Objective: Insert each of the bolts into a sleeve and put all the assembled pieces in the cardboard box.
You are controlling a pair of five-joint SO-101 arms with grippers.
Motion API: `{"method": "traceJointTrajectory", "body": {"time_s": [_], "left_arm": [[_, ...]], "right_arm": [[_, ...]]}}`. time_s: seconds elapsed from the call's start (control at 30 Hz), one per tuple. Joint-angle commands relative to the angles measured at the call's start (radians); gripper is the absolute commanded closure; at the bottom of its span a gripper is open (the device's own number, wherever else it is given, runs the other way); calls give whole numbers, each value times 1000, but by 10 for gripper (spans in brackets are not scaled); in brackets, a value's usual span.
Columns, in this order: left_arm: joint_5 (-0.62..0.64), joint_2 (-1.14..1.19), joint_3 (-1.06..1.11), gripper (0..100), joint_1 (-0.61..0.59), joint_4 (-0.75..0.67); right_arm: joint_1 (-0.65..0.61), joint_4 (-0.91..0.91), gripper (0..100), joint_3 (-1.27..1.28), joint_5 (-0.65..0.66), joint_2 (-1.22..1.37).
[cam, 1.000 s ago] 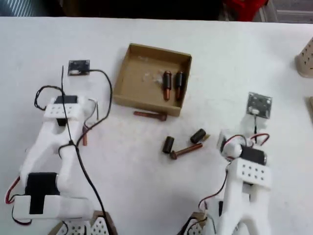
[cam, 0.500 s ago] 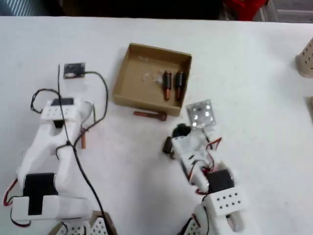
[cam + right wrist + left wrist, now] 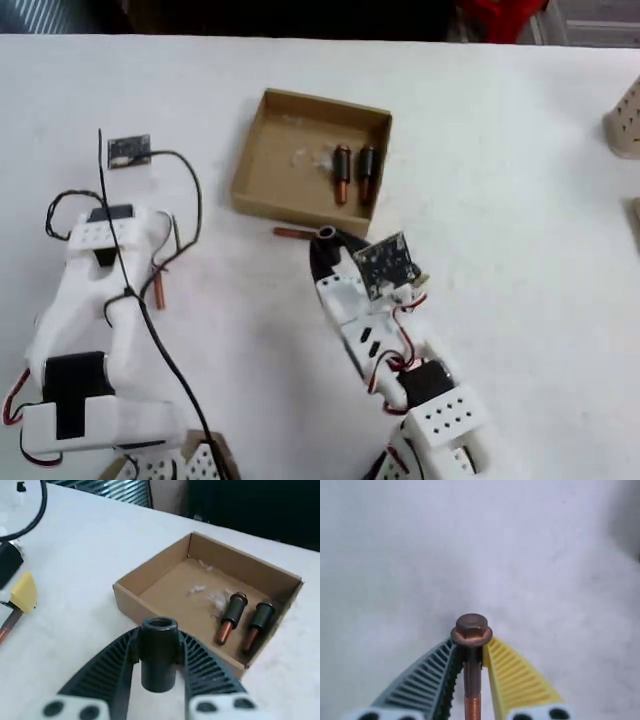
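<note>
Right pincer (image 3: 159,639): swung in from right side of desk (image 3: 520,120), now pinching black sleeve (image 3: 159,662) near cardboard box (image 3: 300,213). Left pincer (image 3: 470,650): pinching bolt (image 3: 471,629), shifted slightly away from box.

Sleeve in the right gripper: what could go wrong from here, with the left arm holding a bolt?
1. The left gripper clamps the bolt just under its head, with the shank lying between the fingers; the sleeve may find little free shank to slide onto.
2. The right gripper holds the sleeve close to the loose bolt by the cardboard box; a sweep could knock it rolling.
</note>
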Motion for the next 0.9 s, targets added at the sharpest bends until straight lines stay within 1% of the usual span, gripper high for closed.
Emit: {"method": "traceJointTrajectory", "body": {"time_s": [0.0, 0.23, 0.47, 0.6, 0.73, 0.87], "left_arm": [[5, -53, -9, 978, -8, -26], [5, -53, -9, 978, -8, -26], [5, -53, -9, 978, -8, -26], [5, -53, -9, 978, -8, -26], [5, -53, -9, 978, -8, -26], [5, -53, -9, 978, -8, -26]], "right_arm": [[-7, -97, 981, 8, 5, -19], [-4, -300, 981, 95, 5, -19], [38, -384, 981, 114, 2, -19], [59, -437, 982, 112, -80, 4], [59, -565, 982, 97, -86, 133], [61, -690, 982, 31, -86, 351]]}}
